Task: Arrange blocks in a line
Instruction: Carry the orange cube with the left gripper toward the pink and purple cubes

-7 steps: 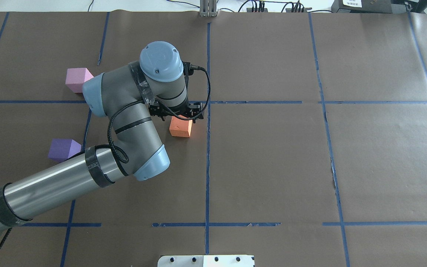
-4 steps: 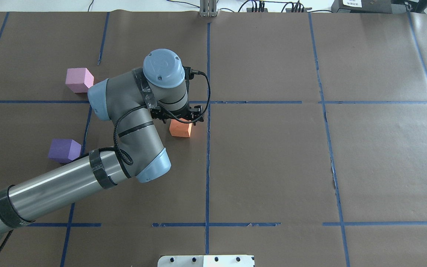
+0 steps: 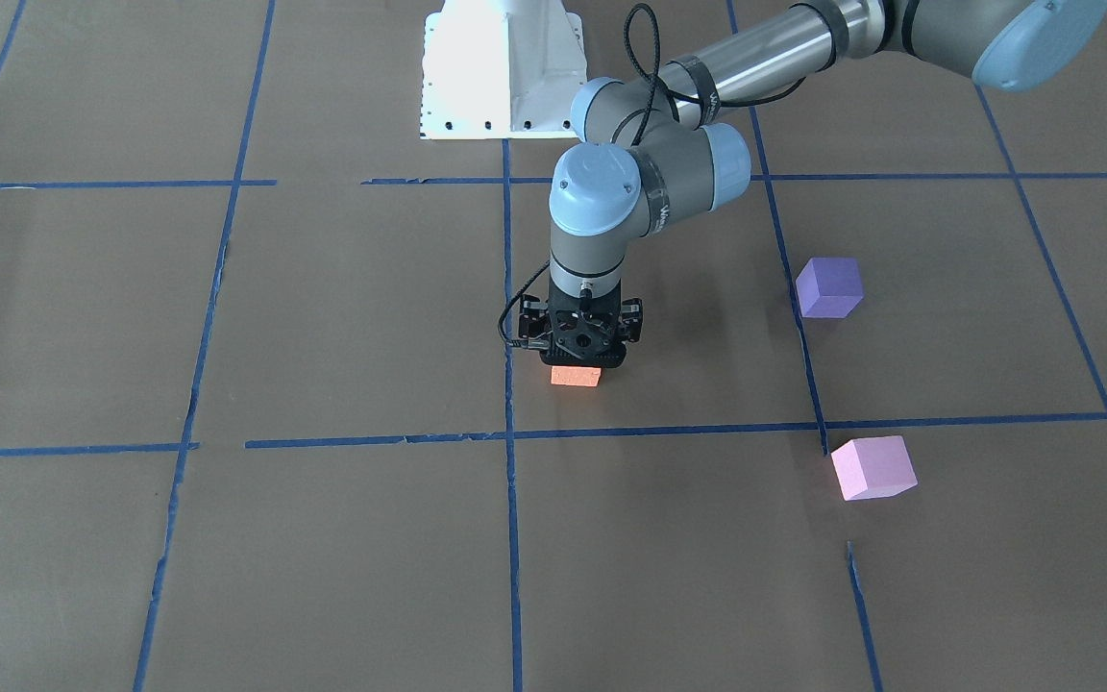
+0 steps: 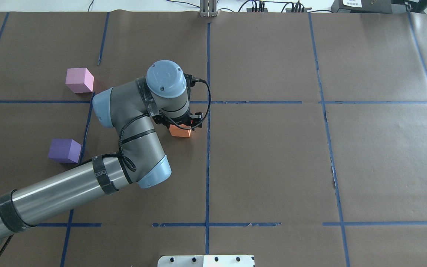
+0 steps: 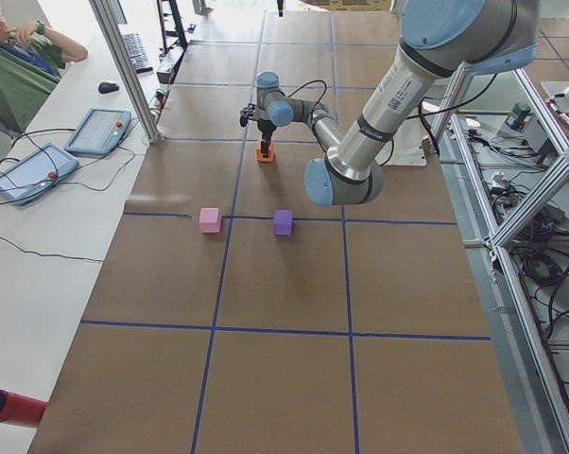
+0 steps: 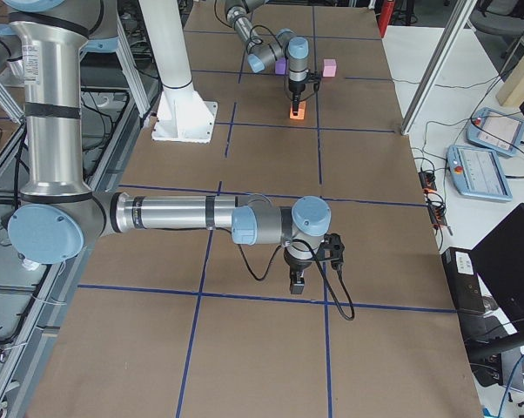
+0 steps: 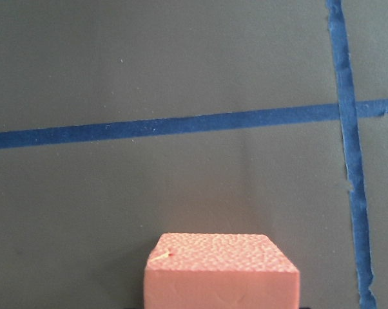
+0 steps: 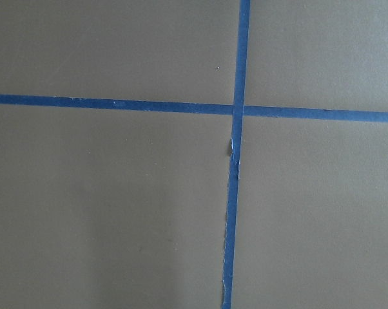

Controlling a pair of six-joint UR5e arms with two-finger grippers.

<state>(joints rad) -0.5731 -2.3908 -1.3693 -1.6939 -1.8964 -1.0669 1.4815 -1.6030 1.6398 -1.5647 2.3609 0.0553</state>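
Moved: Your left gripper [image 3: 580,358] has come down over the orange block [image 3: 577,377], and the overhead view now shows less of that block than half a second ago. The other two blocks have not shifted.
Jaws: The left view shows a finger reaching down at the block and the wrist view shows only the block's top. You cannot tell whether the fingers stand spread around it or already pinch it.
Orange block: It sits on the table [image 3: 227,577], near a crossing of the blue tape lines [image 3: 669,430].
Other blocks: The purple block [image 3: 829,287] and the pink block [image 3: 873,468] sit well apart from it, toward the robot's left.
Right arm: The right gripper [image 6: 297,280] hangs over a tape crossing far off, and you cannot judge its jaws either.
Risk: If you close off-centre, one finger may shove the light cube and twist it. A shallow grip could let it slip when lifted.
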